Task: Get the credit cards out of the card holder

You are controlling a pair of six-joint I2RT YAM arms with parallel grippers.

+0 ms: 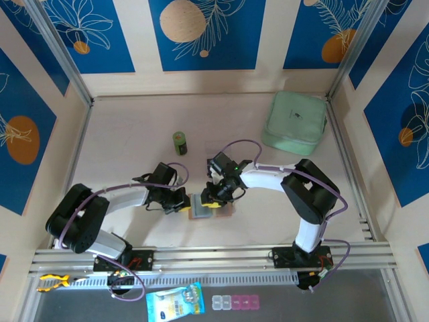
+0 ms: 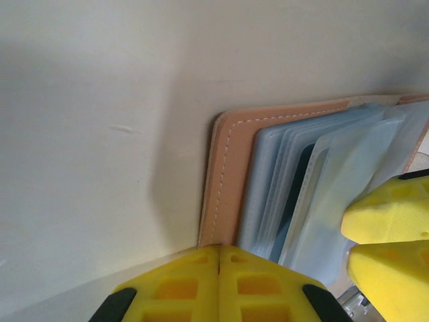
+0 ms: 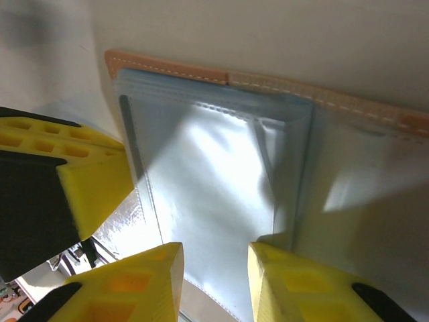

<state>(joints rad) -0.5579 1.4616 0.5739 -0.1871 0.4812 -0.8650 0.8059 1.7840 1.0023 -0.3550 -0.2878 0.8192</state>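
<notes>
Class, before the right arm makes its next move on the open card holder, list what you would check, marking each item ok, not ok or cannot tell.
1. Card holder lying open, pockets up: ok.
2. Left gripper at the holder's edge, jaws shut: ok.
3. Left gripper actually pinning the holder: cannot tell.
4. Right gripper over the clear pockets, jaws apart: ok.
5. Dark strip inside the pockets is a card: cannot tell.

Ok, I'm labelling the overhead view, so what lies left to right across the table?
left end effector → card holder → mint case
</notes>
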